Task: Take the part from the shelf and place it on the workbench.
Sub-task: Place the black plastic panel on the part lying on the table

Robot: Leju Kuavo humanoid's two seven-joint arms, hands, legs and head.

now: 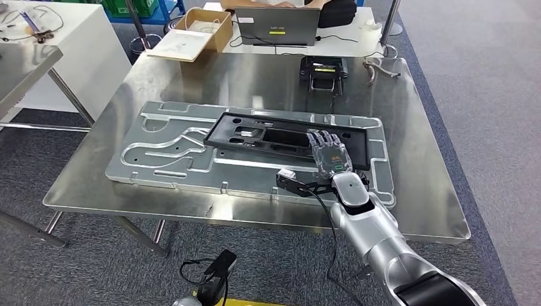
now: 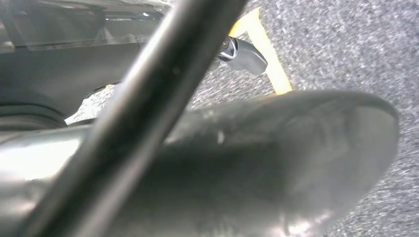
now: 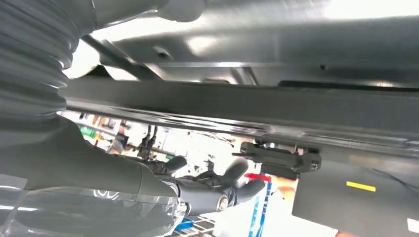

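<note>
Head view: black part (image 1: 290, 135), a long flat frame with cutouts, lies on the silver stamped panel (image 1: 172, 153) on the steel workbench (image 1: 255, 83). It sits slightly skewed, spanning from panel centre to its right end. Right hand (image 1: 328, 153) is over the part's near right section, back of hand up, fingers extended forward and spread, lying flat over the frame. Can't tell whether the fingers touch it or just hover; nothing is wrapped or pinched. The silver right arm (image 1: 376, 236) comes in from the lower right, with a black cable (image 1: 332, 236) looping along it. Far side of the bench: a small black device (image 1: 323, 70) and a metal bracket (image 1: 377, 69). Beyond that, a laptop (image 1: 276, 25) and an open cardboard box (image 1: 201, 29) on another table.

Left wrist view: blurred dark bar (image 2: 148, 108) diagonal across the frame, grey speckled floor (image 2: 346, 44) with a yellow tape line (image 2: 267, 49) behind. A large grey rounded shape is up close and out of focus; can't say whether the left hand's fingers are apart or together.

Right wrist view: grey ribbed cover and dark fingers (image 3: 207, 190) stretched out straight, uncurled, nothing between them. A dark edge, probably the part (image 3: 247, 106), runs just beside the fingers with the panel's shiny metal (image 3: 296, 44) next to it.
</note>
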